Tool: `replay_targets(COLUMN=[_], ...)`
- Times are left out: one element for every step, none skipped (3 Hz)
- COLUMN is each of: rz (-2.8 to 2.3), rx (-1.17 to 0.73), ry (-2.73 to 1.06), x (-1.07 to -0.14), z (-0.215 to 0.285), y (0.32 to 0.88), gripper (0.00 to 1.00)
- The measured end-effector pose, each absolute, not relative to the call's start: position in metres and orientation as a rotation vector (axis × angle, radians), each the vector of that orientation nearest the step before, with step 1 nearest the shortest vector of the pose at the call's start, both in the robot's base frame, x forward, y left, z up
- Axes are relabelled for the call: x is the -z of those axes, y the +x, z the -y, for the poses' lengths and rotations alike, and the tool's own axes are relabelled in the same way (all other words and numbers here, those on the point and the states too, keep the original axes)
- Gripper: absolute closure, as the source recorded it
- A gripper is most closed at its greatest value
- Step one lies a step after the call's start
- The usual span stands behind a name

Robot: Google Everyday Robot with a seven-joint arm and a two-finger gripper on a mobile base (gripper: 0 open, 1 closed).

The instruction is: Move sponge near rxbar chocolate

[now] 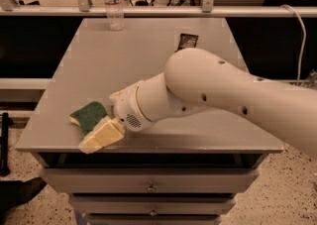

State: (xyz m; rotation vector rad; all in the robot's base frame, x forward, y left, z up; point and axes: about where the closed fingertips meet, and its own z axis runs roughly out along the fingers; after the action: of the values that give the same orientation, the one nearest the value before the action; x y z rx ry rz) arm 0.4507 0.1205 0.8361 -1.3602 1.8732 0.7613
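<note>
The sponge [89,116], dark green on top with pale yellow foam below, lies near the front left corner of the grey table [138,60]. My gripper [99,138], with pale yellow pads, reaches down over the sponge's front right edge at the table's front edge. The rxbar chocolate [187,41], a small black-wrapped bar, lies at the far right of the table, partly behind my arm.
A clear water bottle [113,1] stands at the table's far edge, left of centre. A metal railing runs behind the table. Drawers sit below the table top. My white arm [218,95] crosses the right half of the table.
</note>
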Motion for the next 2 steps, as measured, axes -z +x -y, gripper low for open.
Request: replay_targets(rz=[-1.877,-1.887], rx=[-0.778,-0.780], ry=[-1.330,-1.299], x=[-0.8280,-0.8235], z=[-0.1292,-0.1307], y=[0.4497,0.4480], gripper=[0.42,0.64])
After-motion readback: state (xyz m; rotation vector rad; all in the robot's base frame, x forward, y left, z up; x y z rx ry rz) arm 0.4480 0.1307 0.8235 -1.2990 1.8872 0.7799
